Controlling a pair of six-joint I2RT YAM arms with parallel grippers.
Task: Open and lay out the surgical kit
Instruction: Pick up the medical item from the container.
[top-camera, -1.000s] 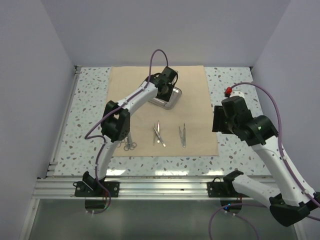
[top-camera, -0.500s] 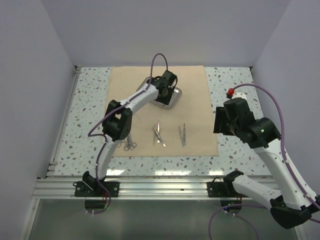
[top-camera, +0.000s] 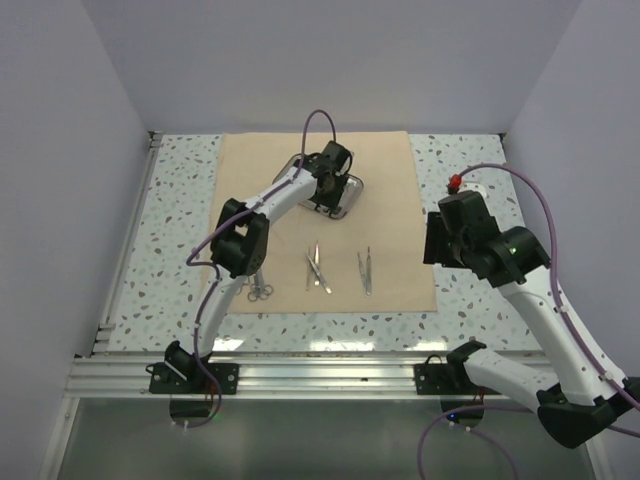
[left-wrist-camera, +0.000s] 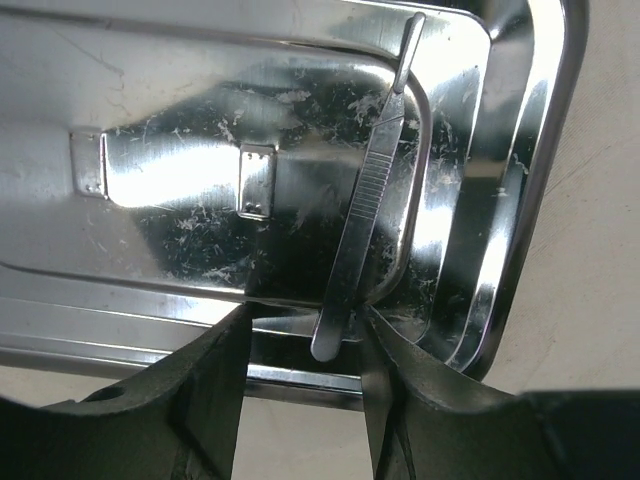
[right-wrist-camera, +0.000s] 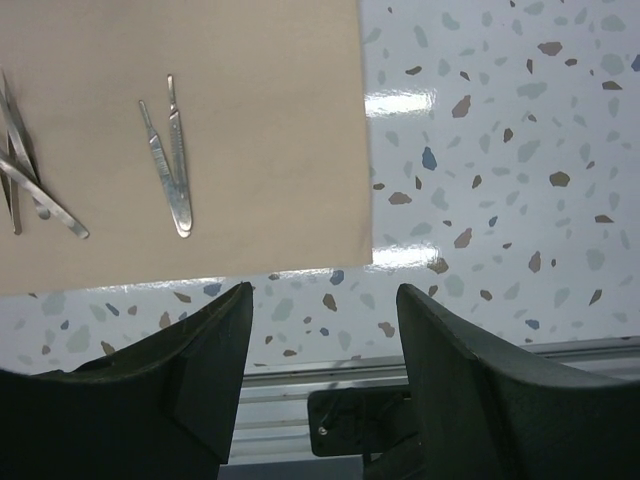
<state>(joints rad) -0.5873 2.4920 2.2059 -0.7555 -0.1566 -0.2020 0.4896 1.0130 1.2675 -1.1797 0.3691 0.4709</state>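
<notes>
From where I stand, the left gripper (left-wrist-camera: 305, 335) is down over the steel tray (left-wrist-camera: 530, 150). Its fingers are apart and straddle the near end of a slim scalpel handle (left-wrist-camera: 368, 190), which lies slantwise across the tray floor with its far tip up by the wall. The tray sits toward the far side of the opened cloth wrap (top-camera: 390, 180). Other instruments (top-camera: 317, 268) and a pair of scissors (top-camera: 259, 291) lie set out on the cloth's near part.

I'd say the step is lifting out this handle, the one piece I can see in the tray. It is thin and lies flat on polished steel, so the fingers should go right down to the floor, close squarely across it, and lift straight rather than drag.

The right gripper (right-wrist-camera: 322, 295) hangs spread and empty above the desk (right-wrist-camera: 480, 150), by the cloth's near right corner.
</notes>
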